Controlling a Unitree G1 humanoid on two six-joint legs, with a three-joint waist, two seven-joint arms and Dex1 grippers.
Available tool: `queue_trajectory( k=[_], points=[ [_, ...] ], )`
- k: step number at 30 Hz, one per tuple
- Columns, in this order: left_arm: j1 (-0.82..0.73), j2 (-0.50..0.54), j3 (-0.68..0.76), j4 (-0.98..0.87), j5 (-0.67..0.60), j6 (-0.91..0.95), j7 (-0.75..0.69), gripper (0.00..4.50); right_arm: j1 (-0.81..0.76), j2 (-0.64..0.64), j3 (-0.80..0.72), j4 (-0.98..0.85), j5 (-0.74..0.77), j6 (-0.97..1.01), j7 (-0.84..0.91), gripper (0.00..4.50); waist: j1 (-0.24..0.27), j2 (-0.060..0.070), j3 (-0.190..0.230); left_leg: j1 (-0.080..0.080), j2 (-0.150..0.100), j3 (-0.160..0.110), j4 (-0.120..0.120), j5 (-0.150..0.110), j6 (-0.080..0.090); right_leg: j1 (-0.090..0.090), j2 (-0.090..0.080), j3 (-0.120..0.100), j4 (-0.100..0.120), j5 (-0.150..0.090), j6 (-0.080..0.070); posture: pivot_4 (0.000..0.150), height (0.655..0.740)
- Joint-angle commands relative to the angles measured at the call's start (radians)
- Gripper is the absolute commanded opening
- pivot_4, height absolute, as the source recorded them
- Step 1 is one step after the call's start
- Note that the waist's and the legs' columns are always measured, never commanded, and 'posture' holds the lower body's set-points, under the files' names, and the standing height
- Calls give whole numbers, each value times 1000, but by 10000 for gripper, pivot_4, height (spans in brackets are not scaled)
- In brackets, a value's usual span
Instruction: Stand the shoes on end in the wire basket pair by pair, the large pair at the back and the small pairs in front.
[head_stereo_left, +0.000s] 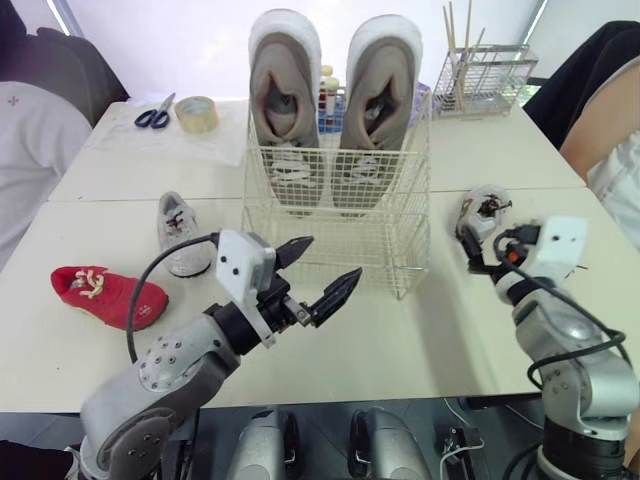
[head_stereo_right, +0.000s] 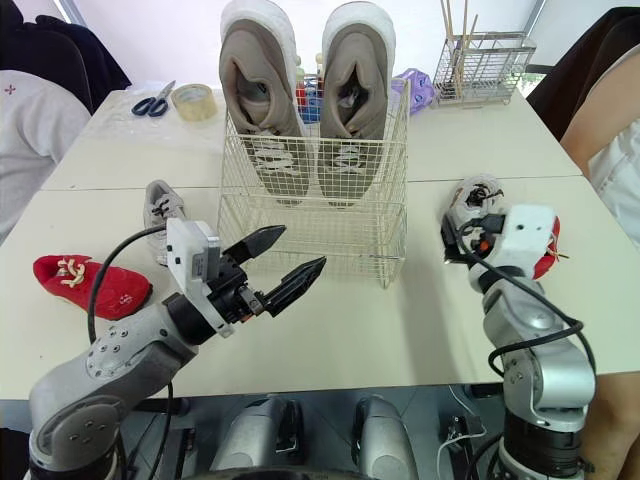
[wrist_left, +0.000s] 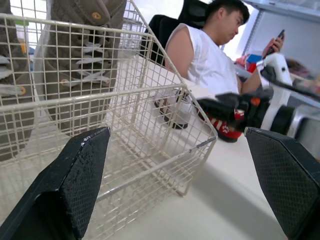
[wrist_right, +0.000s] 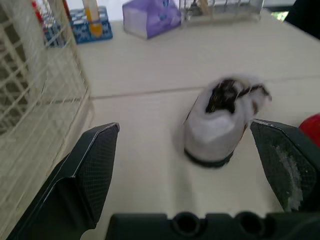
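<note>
The large pair (head_stereo_left: 285, 100) already stands at the back of the wire basket (head_stereo_left: 340, 240). The small grey shoe (head_stereo_left: 178, 232) and red shoe (head_stereo_left: 105, 296) lie near the left edge of the worktop (head_stereo_left: 400, 340), and a white shoe (head_stereo_left: 483, 212) near its right edge. The left end effector (head_stereo_left: 334, 256) and right end effector (wrist_right: 185, 126) are both apart and empty.

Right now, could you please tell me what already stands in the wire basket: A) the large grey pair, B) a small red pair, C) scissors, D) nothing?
A: the large grey pair stands on end at the back of the wire basket, whose front part is bare.
</note>
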Motion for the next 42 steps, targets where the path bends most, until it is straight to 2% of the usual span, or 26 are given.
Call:
queue_trajectory(
  k=[1, 12, 17, 23, 28, 29, 36, 39, 42],
  points=[
    [-20, 20, 4, -51, -19, -11, 8, 44812, -57, 35, 30, 80, -67, -32, -51, 45000, -1, 0, 0, 0, 0, 0, 0, 0, 0, 0, 0, 0, 0, 0, 0, 1500, 7400],
    [7, 76, 42, -80, -123, -22, 34, 44812, -232, 129, 32, 417, -192, -122, -154, 45000, -5, 1, 0, -2, 0, 0, 0, 2, -4, -1, 0, 0, -1, 0, 0, 1500, 7400],
    [-9, 161, 117, -74, -203, -30, 35, 44812, -344, 137, 3, 621, -223, -233, -186, 45000, -11, 1, 0, -2, 0, 0, 0, 2, -4, -2, 1, 0, -1, 0, 0, 1500, 7400],
    [-18, 248, 133, -81, -270, -32, 42, 44812, -477, 140, -38, 887, -228, -340, -221, 45000, -26, 1, 0, -2, 0, 0, -1, 2, -4, -2, 1, 0, -2, 0, 0, 1500, 7400],
    [-17, 309, 135, -81, -296, -35, 35, 45000, -501, 135, -25, 961, -248, -352, -221, 22317, -26, 1, 0, -2, 0, 0, -2, 3, -5, -2, 1, 0, -2, 0, 0, 1500, 7400],
    [-16, 316, 137, -80, -301, -38, 37, 45000, -498, 134, -20, 962, -252, -352, -219, 20095, -26, 1, 0, -2, 0, 0, -2, 3, -5, -2, 1, 0, -2, 0, 0, 1500, 7400],
    [-21, 395, 198, -41, -345, -61, 4, 45000, -521, 114, -4, 967, -288, -439, -206, 18896, -28, 2, 0, -1, 0, 0, -2, 3, -5, -2, 1, 0, -2, 0, 0, 1500, 7400],
    [-25, 459, 298, 4, -475, -79, -28, 45000, -561, 69, 5, 940, -317, -528, -196, 18896, -27, 4, 2, -2, 0, 0, -2, 3, -6, -3, 1, 0, -2, 0, 0, 1500, 7400],
    [-92, 588, 401, 78, -658, -78, -83, 45000, -639, 7, -4, 949, -331, -606, -190, 18896, -26, 7, 5, -4, 0, 1, -2, 3, -6, -6, 0, 1, -1, 0, 0, 1500, 7400]
  ],
)
